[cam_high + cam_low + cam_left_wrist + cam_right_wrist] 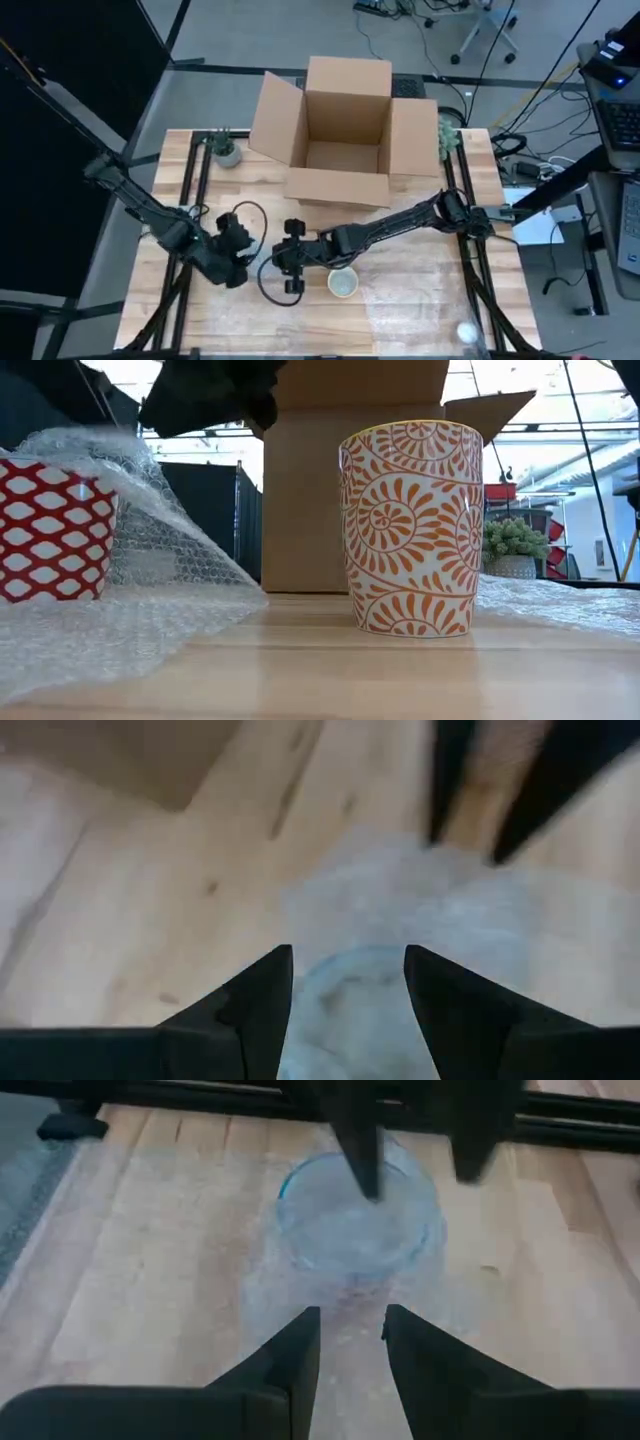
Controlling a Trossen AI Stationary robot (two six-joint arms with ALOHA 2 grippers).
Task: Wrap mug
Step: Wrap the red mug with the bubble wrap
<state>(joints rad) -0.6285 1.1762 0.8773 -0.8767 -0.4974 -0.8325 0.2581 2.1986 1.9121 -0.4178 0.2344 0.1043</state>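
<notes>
1. Left gripper (347, 982): fingers apart, nothing between the tips but bubble wrap (400, 920) seen below; it hovered over the wrapped mug (350, 1010).
2. Right gripper (352, 1342): fingers parted w/ a narrow gap, not clamped on anything; pointed at the same wrapped mug (358, 1215), whose round rim showed through the clear wrap.
3. In the high view the left gripper (243, 252) and right gripper (283, 258) faced each other near the table's middle-front, close together, wrap between them.
4. Red-and-white mug (52, 530) sat at the low view's left edge, bubble wrap (150, 550) draped over it and spread onto the table (320, 670).
5. Orange-patterned mug (412, 528) stood upright and bare on the wood, just beside the right arm's wrist in the high view (343, 283), apart from the wrap.
6. Open cardboard box (343, 130) stood behind both mugs, flaps out.
7. Small potted plants at the back corners: one left (224, 148), one right (448, 135).
</notes>
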